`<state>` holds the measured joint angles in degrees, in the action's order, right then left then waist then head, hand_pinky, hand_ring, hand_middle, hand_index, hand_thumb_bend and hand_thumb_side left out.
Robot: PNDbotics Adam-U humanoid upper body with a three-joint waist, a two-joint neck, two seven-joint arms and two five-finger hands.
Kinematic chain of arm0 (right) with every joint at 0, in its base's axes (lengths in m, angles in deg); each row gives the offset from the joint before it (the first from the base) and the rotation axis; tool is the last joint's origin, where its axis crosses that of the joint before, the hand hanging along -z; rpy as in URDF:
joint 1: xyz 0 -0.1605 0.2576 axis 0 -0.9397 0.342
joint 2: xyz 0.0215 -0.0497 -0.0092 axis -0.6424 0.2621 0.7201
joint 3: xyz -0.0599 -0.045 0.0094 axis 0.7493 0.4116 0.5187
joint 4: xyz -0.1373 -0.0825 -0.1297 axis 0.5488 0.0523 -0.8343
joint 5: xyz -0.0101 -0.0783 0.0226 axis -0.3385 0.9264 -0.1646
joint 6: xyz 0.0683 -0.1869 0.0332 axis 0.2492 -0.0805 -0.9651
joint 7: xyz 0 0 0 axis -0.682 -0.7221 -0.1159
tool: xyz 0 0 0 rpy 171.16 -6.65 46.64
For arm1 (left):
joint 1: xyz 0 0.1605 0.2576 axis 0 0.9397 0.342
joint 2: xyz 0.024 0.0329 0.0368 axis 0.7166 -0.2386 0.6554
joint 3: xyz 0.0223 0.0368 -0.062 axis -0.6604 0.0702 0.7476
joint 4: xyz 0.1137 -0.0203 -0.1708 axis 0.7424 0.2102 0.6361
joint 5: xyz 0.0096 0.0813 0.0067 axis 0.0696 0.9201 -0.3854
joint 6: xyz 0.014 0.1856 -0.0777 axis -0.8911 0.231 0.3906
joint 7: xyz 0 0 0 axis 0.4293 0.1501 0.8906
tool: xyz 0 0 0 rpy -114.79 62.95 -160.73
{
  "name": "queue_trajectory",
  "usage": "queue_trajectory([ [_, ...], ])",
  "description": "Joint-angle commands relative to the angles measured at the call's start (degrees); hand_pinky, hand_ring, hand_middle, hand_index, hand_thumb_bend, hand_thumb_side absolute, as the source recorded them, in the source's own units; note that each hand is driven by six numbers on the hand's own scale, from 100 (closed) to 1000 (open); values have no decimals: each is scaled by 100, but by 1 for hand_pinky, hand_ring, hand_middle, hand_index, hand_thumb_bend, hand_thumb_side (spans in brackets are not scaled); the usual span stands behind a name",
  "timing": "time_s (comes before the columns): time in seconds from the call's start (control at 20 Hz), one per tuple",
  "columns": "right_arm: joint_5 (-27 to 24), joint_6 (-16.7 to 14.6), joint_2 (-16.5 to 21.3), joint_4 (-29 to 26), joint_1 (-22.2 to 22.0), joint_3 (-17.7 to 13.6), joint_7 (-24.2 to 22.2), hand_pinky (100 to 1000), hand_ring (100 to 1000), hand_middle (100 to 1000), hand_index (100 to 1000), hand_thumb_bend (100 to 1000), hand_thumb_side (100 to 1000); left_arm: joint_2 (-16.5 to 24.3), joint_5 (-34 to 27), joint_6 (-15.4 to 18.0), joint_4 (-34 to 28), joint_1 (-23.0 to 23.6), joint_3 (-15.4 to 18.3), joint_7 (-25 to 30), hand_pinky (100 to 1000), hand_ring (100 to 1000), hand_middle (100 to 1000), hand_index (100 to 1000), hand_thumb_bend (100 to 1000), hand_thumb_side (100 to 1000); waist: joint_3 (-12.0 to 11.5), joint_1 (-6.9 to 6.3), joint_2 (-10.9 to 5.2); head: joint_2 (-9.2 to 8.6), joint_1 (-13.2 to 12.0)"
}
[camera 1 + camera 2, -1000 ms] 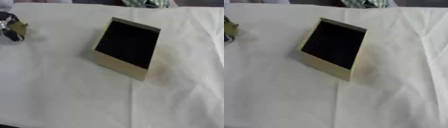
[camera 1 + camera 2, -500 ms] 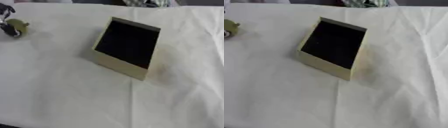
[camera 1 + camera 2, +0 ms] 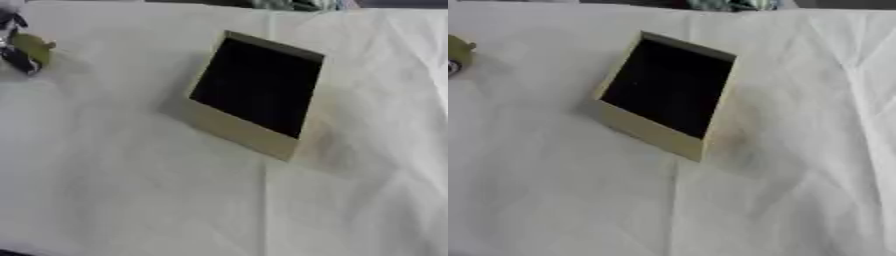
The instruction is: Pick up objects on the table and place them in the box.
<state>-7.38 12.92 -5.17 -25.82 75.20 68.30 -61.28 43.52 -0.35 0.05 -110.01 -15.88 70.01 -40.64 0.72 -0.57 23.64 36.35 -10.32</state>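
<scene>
A tan box (image 3: 229, 126) with a dark inside stands skewed on the white cloth, a little above the middle of the table. At the far left edge my left hand (image 3: 14, 54) shows only in part, its dark fingers curled round a small yellow-green object (image 3: 33, 45). That object also shows at the left edge of the right eye view (image 3: 458, 49). Hand and object are well left of the box and apart from it. My right hand shows in no view.
A white cloth (image 3: 131, 200) covers the table, with creases running down its right side (image 3: 859, 100). Something green and patterned (image 3: 297, 4) lies at the far edge, behind the box.
My left hand has hardly moved the yellow-green object. The box has not moved.
</scene>
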Motion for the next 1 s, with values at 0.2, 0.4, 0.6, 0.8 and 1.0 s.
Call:
queue_trajectory([
  [0.2,-43,-15,98,-120,74,-4,-21,821,702,691,758,100,585,256,133,-211,95,-88,49,148,909,885,788,900,358,100,33,-2,-85,-127,-80],
  [0.4,-56,-28,79,-120,77,1,-8,820,702,690,757,100,585,234,290,-295,192,-66,20,316,889,862,740,876,309,100,55,-6,-76,-142,-90],
  [0.6,-63,-27,67,-120,71,4,-4,818,701,689,757,100,588,195,463,-261,157,-65,-13,311,801,753,611,788,220,100,62,-12,-82,-122,-75],
  [0.8,-71,-25,58,-120,59,1,0,816,700,689,757,100,590,179,739,-216,-57,-58,-40,16,723,642,522,701,100,100,75,-17,-100,-100,-62],
  [1.0,-76,-20,55,-120,32,-4,10,815,700,688,758,100,594,165,1084,-216,-484,-55,-92,-332,647,573,477,651,100,100,69,-35,-125,-49,-44],
])
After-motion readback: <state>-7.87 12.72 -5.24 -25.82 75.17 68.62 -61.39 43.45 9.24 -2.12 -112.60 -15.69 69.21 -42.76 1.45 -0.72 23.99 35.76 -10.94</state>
